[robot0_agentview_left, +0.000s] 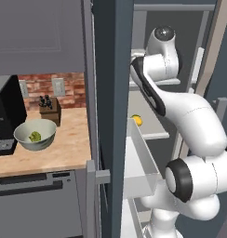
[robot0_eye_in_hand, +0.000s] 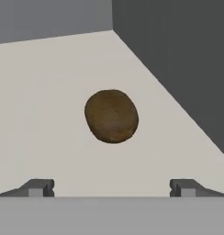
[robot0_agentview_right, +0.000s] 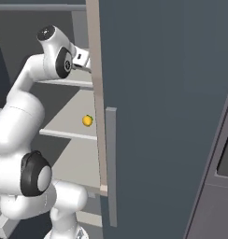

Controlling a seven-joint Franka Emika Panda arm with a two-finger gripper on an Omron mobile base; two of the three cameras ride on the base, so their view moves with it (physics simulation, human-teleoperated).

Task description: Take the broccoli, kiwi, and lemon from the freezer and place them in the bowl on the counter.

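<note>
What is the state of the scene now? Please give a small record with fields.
kiwi: lies on a white freezer shelf, centred ahead of the gripper
gripper: open, holds nothing, fingertips apart from the kiwi
lemon: on a lower freezer shelf
broccoli: already in the bowl
bowl: on the counter, beside the freezer

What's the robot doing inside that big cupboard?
It is reaching into the freezer for fruit. Its open tool hovers over the brown kiwi on a white shelf, not touching it yet. The lemon sits on a lower shelf. The broccoli is already in the bowl on the counter.
</note>
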